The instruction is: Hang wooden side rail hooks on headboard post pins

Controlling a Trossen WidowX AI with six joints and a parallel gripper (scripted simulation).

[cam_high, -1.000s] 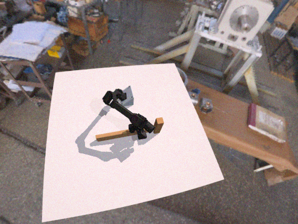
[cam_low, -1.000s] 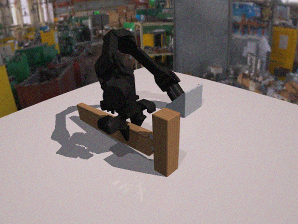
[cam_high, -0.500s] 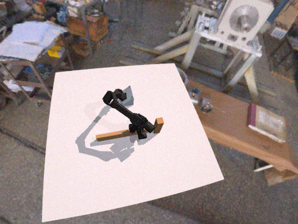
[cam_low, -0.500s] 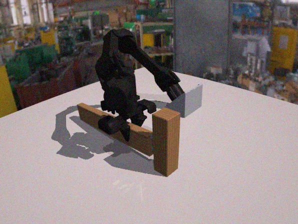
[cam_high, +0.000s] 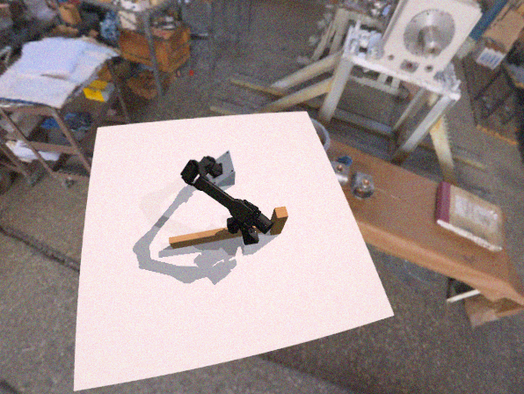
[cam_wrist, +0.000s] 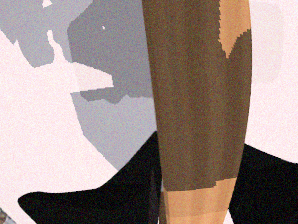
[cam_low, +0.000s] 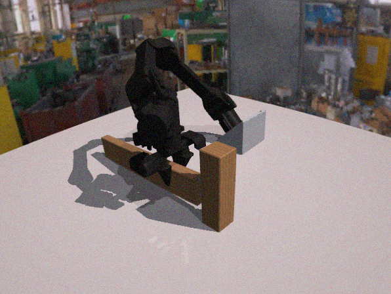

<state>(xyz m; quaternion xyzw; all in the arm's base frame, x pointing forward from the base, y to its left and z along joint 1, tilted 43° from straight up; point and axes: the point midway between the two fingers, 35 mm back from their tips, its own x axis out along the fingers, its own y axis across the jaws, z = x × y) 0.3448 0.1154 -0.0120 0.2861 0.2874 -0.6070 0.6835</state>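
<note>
The wooden side rail (cam_high: pixel 198 237) (cam_low: pixel 118 149) (cam_wrist: pixel 196 96) stands on edge, one end meeting the upright headboard post (cam_high: pixel 280 219) (cam_low: pixel 218 187). The rail's far end rests on the white table (cam_high: pixel 220 325) (cam_low: pixel 295 213). The end by the post looks a little raised. My gripper (cam_high: pixel 246 233) (cam_low: pixel 164 165) is shut on the rail's top edge, near the post. In the wrist view the black fingers flank the rail at the bottom. The steel hooks, the pins and the slot are hidden.
A thin grey plate stands behind the post. The table's edges drop off to a workshop floor; a wooden bench (cam_high: pixel 418 229) lies to the right.
</note>
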